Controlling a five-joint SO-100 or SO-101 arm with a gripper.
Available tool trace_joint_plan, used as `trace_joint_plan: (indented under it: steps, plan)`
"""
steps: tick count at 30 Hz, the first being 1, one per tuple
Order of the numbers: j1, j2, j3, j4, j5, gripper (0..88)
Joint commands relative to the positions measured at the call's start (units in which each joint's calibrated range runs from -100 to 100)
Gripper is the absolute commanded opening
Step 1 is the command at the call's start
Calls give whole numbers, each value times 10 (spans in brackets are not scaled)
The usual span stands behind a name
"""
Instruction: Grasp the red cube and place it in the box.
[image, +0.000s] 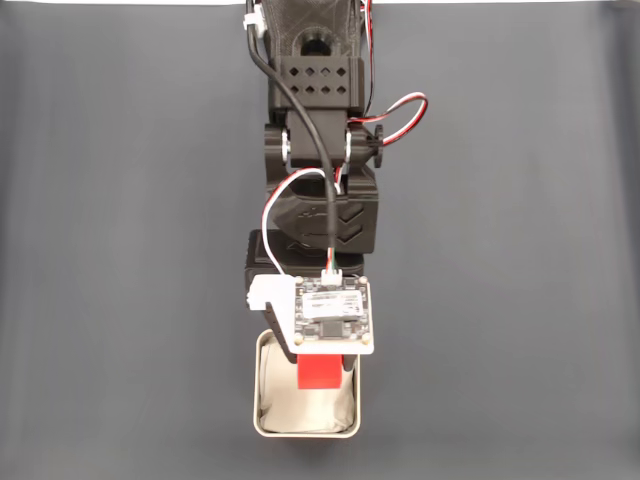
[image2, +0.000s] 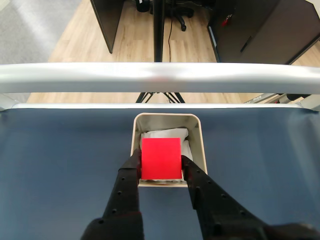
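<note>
So the gripper (image2: 161, 167) has its two black fingers (image2: 128, 172) clamped on either side of the red cube (image2: 160, 158), one finger touching each side face in the wrist view. The cube sits between the fingertips right over the near part of the box (image2: 199, 135), the little square container with rounded corners, a cream rim and crumpled white lining (image2: 165, 134) showing behind the cube. Can't tell from that angle whether the cube's bottom is touching the lining or hanging just above it.

In the fixed view looking down, the arm (image: 320, 200) reaches from the top edge toward the bottom, with a small circuit board (image: 332, 315) on its wrist covering most of the gripper. The red cube (image: 318, 372) pokes out just below that board, inside the upper half of the box (image: 262, 400). White lining (image: 300, 408) fills the rest. Everything's on a dark grey mat (image: 120, 250), and red, white and black wires (image: 400, 108) loop along the arm.
</note>
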Motion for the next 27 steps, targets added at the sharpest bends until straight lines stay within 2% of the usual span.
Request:
trace_joint_plan:
  steps: [1,24,26,27]
  plan:
    - [10,-5,-30,-21,-1,42]
    - [10,8,-38,-39,2,45]
    - [10,7,-39,-40,1,89]
    - [10,7,-39,-39,0,171]
